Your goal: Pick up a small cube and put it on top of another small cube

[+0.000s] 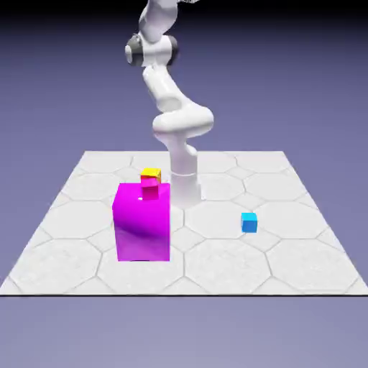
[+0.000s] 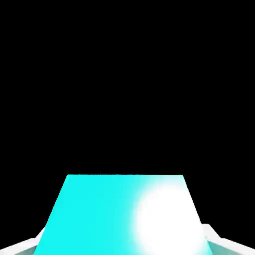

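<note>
White jointed robot arm (image 1: 165, 93) rises to the exterior view's upper edge, its hand out of frame. In the hand view, two-finger gripper (image 2: 124, 244) clamps a plain teal cube (image 2: 94, 219) (brightly glaring) at bottom center.

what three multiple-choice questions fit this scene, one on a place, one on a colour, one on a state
1. Where is the small sky-blue cube?
a) on the magenta block
b) on the tiled surface
c) in the end effector

2. What colour is the small cube partly hidden behind the pink one?
a) green
b) white
c) yellow

3. How is the end effector?
a) shut on the teal cube
b) wide open with nothing in it
c) shut on the yellow cube

1 b: the sky-blue cube sits right on the tiled surface.
2 c: yellow shows around the pink cube in front of the yellow cube.
3 a: in the hand view the teal cube fills the space between the fingers.
</note>
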`<control>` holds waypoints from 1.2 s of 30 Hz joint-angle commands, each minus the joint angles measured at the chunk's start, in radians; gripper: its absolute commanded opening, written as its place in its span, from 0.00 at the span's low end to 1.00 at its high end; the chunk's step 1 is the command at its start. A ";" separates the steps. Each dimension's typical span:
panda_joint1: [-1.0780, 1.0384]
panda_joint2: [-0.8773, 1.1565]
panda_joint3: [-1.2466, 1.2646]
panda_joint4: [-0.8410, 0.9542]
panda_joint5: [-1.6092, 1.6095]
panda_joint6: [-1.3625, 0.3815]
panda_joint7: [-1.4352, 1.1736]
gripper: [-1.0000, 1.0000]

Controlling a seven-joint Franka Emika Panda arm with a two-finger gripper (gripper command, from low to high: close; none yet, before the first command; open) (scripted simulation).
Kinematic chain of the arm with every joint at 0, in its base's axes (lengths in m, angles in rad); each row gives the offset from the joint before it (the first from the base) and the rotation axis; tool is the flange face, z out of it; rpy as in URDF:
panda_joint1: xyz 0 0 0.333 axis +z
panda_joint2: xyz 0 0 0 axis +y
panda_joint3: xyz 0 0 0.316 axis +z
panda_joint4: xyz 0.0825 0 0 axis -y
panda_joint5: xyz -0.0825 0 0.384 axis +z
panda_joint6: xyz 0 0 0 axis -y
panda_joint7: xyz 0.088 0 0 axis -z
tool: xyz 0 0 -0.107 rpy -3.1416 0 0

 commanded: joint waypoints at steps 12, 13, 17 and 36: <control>0.377 0.111 -0.435 -0.080 -0.217 -0.160 -0.160 0.00; 0.408 0.121 -0.471 -0.087 -0.235 -0.173 -0.173 0.00; 0.534 0.158 -0.616 -0.114 -0.308 -0.227 -0.226 0.00; 1.130 0.334 -1.305 -0.240 -0.651 -0.481 -0.479 0.00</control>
